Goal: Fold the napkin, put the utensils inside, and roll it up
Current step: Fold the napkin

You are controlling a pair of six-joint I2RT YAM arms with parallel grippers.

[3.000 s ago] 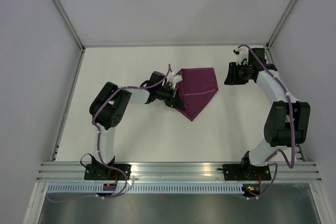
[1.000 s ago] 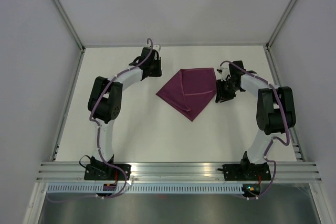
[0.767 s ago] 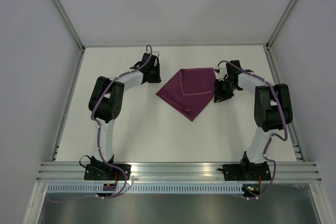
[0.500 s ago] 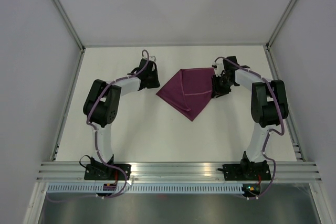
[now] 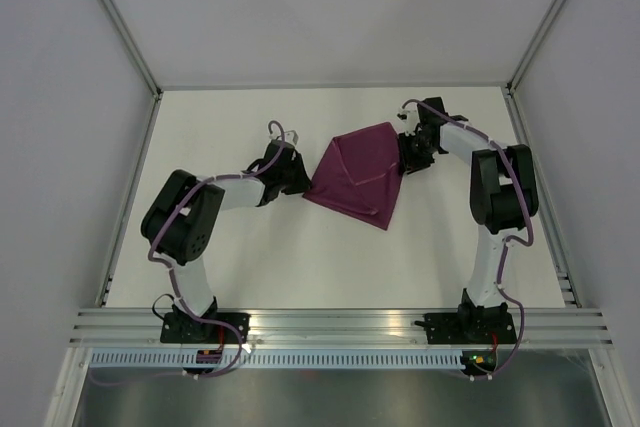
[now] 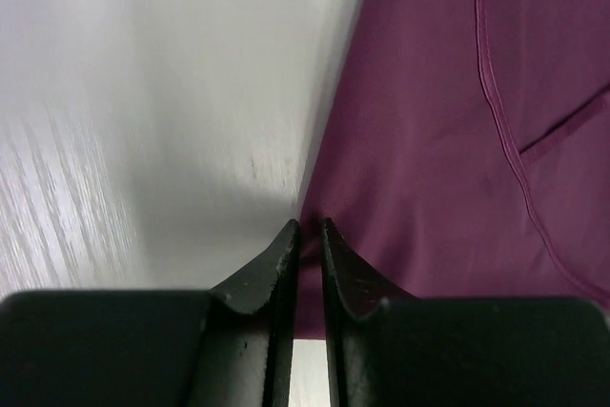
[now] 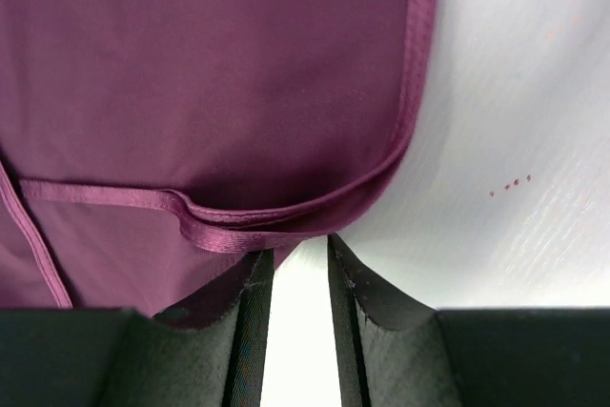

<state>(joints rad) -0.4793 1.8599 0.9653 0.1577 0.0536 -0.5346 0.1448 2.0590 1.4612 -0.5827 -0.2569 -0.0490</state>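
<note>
Top external view, fold stage. Surface (image 5: 250,257): white, no knife in sight. Left gripper (image 5: 296,176): now down at the left corner of the napkin (image 5: 355,177), having come in from the far left. Its jaws are narrowed to a slit with the tips at the cloth's edge; a pinch cannot be confirmed. Napkin: mid-surface between both grippers. The earlier kite outline has turned and narrowed, so the fold is judged unfinished. Long axis runs near to far, near corner pointing toward the right arm's base. Right gripper (image 5: 406,151): at the far right edge, jaws partly apart, hem across both tips, cloth visible between.
</note>
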